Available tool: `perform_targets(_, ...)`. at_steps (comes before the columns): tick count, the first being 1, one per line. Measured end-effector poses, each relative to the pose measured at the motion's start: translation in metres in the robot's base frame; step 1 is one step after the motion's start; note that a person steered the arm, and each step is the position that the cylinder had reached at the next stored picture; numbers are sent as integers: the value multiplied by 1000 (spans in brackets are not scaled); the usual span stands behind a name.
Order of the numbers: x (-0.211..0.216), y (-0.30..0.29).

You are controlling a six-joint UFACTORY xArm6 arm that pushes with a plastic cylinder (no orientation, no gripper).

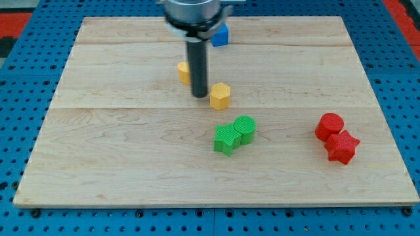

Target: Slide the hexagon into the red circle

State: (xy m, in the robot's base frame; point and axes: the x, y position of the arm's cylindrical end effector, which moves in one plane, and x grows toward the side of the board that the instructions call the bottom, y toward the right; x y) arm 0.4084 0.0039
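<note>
A pale wooden board (131, 164) lies on blue pegboard (20, 78). Our tip (200, 96) holds nothing, moving quickly just left of the yellow hexagon (220, 96). The red circle (329, 126) sits well right of that hexagon, touching a red star (342, 147).

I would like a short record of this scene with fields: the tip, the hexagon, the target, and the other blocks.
tip: my tip is moving low over the board, just to the view's left of the yellow hexagon
target: red circle, far to the view's right, touching the red star
between: green star and green circle, touching
other: yellow block partly behind the rod; blue block at the view's top
</note>
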Motion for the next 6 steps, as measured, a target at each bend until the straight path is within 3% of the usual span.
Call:
perform_targets(1,5,111)
perform_targets(2,17,120)
perform_targets(3,-8,48)
perform_targets(4,42,78)
perform_targets(5,42,164)
perform_targets(6,16,104)
